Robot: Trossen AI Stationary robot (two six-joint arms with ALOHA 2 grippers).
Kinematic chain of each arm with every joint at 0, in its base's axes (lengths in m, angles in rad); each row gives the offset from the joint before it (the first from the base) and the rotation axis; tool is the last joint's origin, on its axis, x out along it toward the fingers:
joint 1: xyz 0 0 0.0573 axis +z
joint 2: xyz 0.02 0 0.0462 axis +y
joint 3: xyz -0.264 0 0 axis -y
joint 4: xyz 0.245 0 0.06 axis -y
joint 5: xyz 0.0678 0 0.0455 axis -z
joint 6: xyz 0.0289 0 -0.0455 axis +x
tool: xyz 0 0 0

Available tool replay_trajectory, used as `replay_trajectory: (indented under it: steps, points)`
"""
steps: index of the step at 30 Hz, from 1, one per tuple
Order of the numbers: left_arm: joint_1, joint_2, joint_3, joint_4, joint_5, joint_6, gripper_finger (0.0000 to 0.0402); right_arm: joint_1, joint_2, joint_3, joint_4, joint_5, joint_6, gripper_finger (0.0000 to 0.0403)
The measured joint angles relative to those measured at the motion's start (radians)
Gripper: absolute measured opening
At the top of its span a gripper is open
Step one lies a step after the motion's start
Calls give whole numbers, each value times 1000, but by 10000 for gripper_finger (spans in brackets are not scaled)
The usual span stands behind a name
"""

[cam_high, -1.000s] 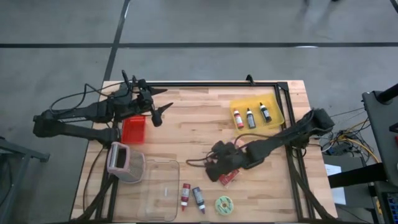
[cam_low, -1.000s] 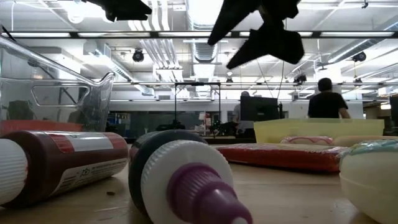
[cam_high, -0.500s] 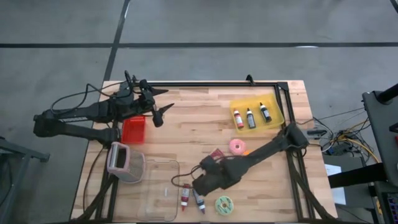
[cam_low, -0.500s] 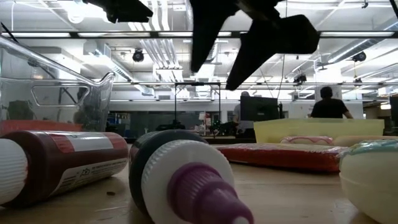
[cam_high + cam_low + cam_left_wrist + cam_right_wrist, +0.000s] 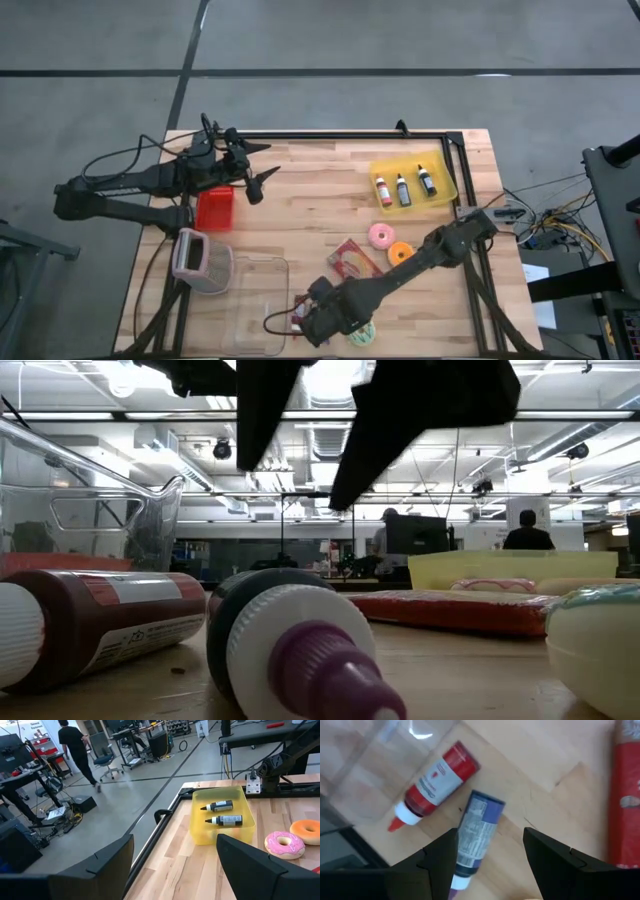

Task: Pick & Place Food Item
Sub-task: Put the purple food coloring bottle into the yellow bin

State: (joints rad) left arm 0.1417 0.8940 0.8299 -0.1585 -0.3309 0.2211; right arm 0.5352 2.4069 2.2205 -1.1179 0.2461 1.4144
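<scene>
A red bottle (image 5: 437,782) and a blue bottle with a purple cap (image 5: 475,832) lie on their sides on the wooden table, next to a clear container (image 5: 255,305). Both bottles also show in the low view, the red bottle (image 5: 100,620) and the blue bottle (image 5: 300,650). My right gripper (image 5: 490,840) hovers open above the blue bottle and touches nothing; it also shows in the high view (image 5: 300,322). A pink donut (image 5: 381,236), an orange donut (image 5: 400,253) and a red package (image 5: 350,262) lie mid-table. My left gripper (image 5: 265,162) waits open and empty at the far left.
A yellow tray (image 5: 448,190) with three small bottles stands at the far right. A red bin (image 5: 215,208) and a pink-and-white object (image 5: 200,258) stand at the left. A green-and-white roll (image 5: 362,332) lies by the near edge. People show in the room behind the table.
My right gripper has travelled toward the table's near edge and left, from over the red package to above the two lying bottles. It has stayed open. The donuts and the red package have come into sight behind it.
</scene>
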Motion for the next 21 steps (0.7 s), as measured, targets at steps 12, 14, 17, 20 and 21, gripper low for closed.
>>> replay_trajectory:
  steps: [12,14,17,20,21]
  points:
    - [0,0,0,0,0,0,289,3,65,48,41,-9,0,219]
    - [0,0,0,0,0,0,289,4,65,42,44,-14,0,219]
    - [0,0,0,0,0,0,289,4,66,27,49,-16,0,219]
    - [0,0,0,0,0,0,289,4,66,6,65,-16,0,219]
    - [0,0,0,0,0,0,289,4,66,-5,78,-19,0,219]
